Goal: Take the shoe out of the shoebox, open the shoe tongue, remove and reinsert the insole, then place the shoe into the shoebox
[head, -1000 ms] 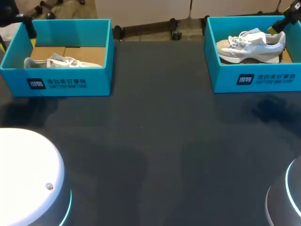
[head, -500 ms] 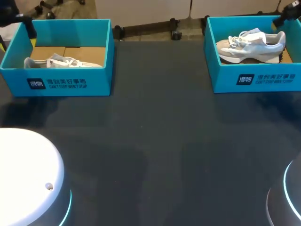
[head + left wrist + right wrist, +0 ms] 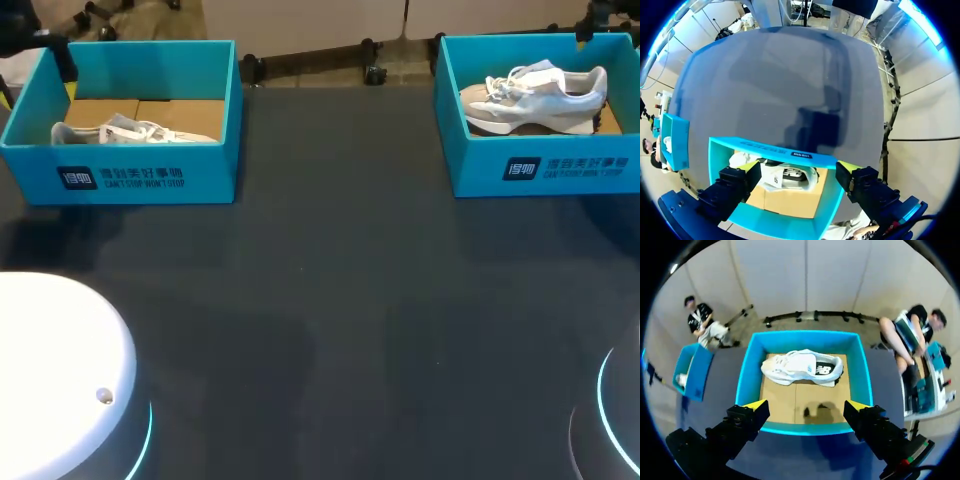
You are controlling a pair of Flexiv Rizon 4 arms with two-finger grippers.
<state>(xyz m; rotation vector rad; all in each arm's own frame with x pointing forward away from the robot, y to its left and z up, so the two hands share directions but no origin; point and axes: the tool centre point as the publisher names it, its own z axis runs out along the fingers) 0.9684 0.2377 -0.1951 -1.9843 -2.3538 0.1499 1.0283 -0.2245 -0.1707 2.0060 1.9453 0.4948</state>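
A white-and-grey shoe [image 3: 535, 98] stands upright on its sole in the teal shoebox [image 3: 560, 165] at the table's back right. My right gripper [image 3: 806, 406] hangs open high above that box's near wall, with the shoe [image 3: 802, 367] ahead of it and nothing between its fingers. A second pale shoe [image 3: 130, 130] lies in the teal shoebox [image 3: 150, 175] at the back left. Over that box [image 3: 775, 150] my left gripper [image 3: 799, 167] stands open and empty, its shoe [image 3: 790, 177] below it. In the head view only dark bits of the arms show at the far corners.
The dark tabletop [image 3: 330, 300] stretches between and in front of the two boxes. The arms' white bases [image 3: 60, 380] sit at the near left and the near right [image 3: 615, 420]. Each wrist view also catches the other box, small and off to the side.
In the head view my right gripper has drawn back from the right box's far corner, almost leaving the view. The shoes, boxes and left arm have not moved.
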